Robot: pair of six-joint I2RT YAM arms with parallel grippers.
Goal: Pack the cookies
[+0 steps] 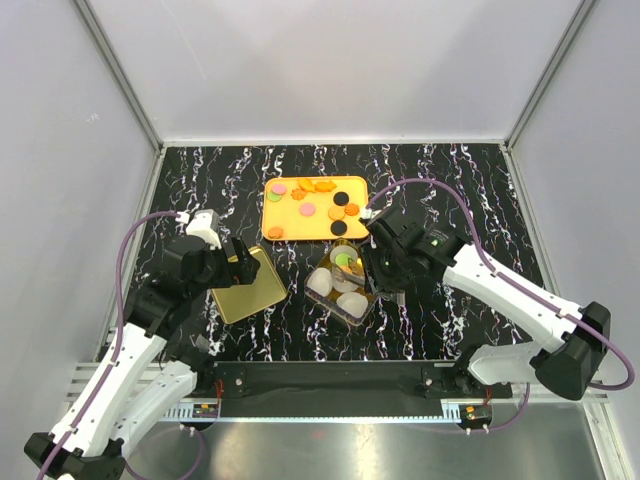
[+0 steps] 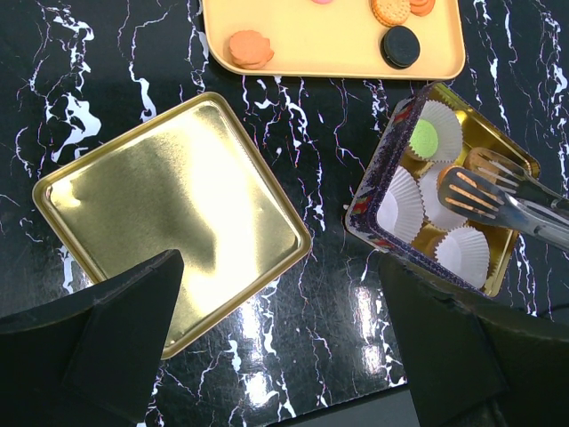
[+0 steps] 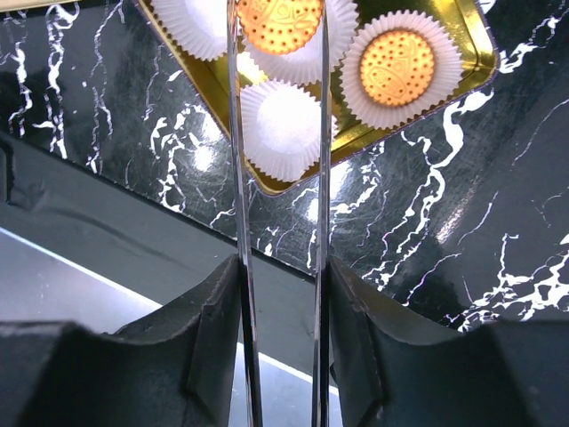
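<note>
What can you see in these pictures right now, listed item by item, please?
Cookies: about a dozen, orange, black, pink, green, on the tray; at least three more in cups.
Tray: one, orange, far centre.
Tin: one, gold inside, near side of tray.
Paper cups: at least five, white, in tin.
Lid: one, gold, left of tin.
Tongs: one, metal, over tin.
Table: black, marbled.
Left arm: white, jaws open above lid.
Right arm: white, jaws partly open around tongs.
</note>
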